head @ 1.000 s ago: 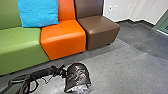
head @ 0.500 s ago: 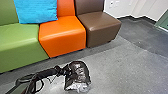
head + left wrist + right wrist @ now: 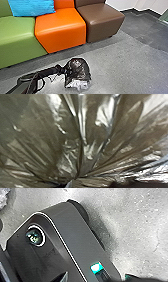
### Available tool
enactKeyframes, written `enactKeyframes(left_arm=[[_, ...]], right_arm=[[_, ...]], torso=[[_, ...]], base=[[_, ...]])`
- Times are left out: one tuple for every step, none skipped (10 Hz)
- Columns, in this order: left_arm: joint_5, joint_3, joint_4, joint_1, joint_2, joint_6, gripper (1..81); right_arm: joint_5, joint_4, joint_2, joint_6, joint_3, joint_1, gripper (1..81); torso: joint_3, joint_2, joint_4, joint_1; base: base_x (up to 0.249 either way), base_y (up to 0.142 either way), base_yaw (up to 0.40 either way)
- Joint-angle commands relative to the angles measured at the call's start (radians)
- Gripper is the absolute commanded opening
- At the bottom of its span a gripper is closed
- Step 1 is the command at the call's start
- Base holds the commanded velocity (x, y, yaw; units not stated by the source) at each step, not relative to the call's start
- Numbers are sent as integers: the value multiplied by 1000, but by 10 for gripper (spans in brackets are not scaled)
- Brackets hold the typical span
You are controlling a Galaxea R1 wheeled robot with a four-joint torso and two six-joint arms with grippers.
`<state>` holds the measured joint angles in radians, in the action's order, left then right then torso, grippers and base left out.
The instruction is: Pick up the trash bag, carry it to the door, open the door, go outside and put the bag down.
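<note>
Head view first: the whole picture has shifted over the last second, with the seats sliding up and getting nearer, so that's me moving the robot, not the furniture going anywhere. The trash bag (image 3: 78, 71) comes along for the ride, right at the end of my left hand (image 3: 61, 69). Good news for the task, since I'd call this the carrying part: pick-up done, door and outside still to do.

Grip-wise, left hand looks closed on the gathered neck. The left wrist cam has the plastic folds all bunching together right at it, so I'm fairly happy with the hold. Can't tell if the bottom of the bag is clear of the floor (image 3: 120, 62) or brushing it, though.

Pose: left arm (image 3: 46, 72) reaches forward and inward, low, with the bag just off the hand's tip. Past the hand is the orange seat (image 3: 61, 27), and farther out to its right the brown one (image 3: 100, 23). As for my right hand, I honestly can't tell if it's open or shut.
</note>
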<state>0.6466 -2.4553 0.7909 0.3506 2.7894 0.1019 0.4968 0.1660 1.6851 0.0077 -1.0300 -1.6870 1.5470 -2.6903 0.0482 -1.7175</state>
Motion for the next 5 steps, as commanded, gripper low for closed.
enactKeyframes(left_arm=[[67, 4, 21, -112, -2, 1, 811], [64, 4, 22, -112, -2, -1, 811], [62, 4, 25, -112, -3, 1, 811], [48, 4, 25, -112, -5, 1, 811], [41, 4, 25, -111, -5, 1, 811]], right_arm=[[-78, -20, -54, 0, 13, 6, 811], [-78, -20, -52, -2, 15, 8, 811], [-78, -20, -49, 0, 13, 9, 811], [-78, -20, -49, 0, 13, 9, 811], [-78, -20, -51, 0, 15, 9, 811]], torso=[[0, -10, 0, -23], [1, -10, 0, -23], [1, -6, 0, -9], [1, -7, 0, -12], [1, -7, 0, -12]], base=[[0, 0, 0], [0, 0, 0], [0, 0, 0], [0, 0, 0], [0, 0, 0]])
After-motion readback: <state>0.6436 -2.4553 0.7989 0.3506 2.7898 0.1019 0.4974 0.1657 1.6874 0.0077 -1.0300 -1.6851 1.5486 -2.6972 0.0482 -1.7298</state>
